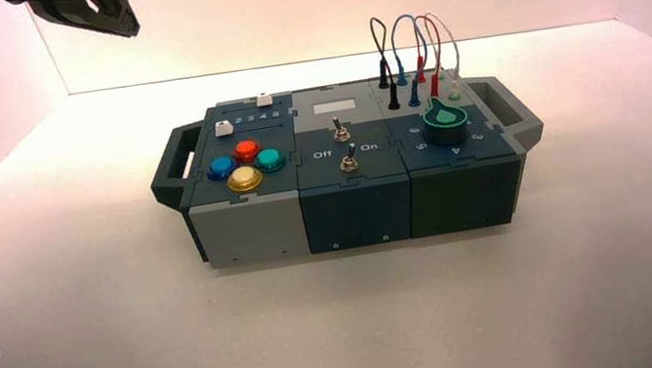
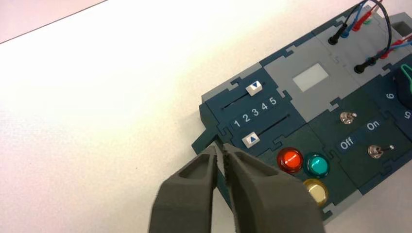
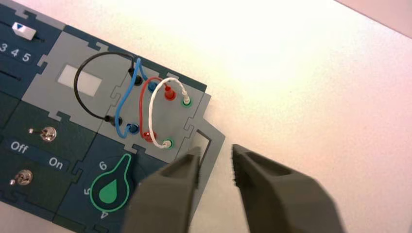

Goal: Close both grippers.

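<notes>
The left pincer [image 2: 219, 151] hung raised above the box's [image 1: 356, 209] left handle end, its fingers nearly together with only a thin slit between them, holding nothing. The right pincer [image 3: 214, 156] hovered over the right handle end, fingers parted by a moderate gap, also empty. The box sat on a white worktop [image 1: 347, 339] enclosed by pale walls. The high view cut off both pincers at its upper edge.

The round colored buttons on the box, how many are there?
4, clustered on the box's left section: red button at the back, blue button left, green button right, yellow button in front. None seems hidden.
</notes>
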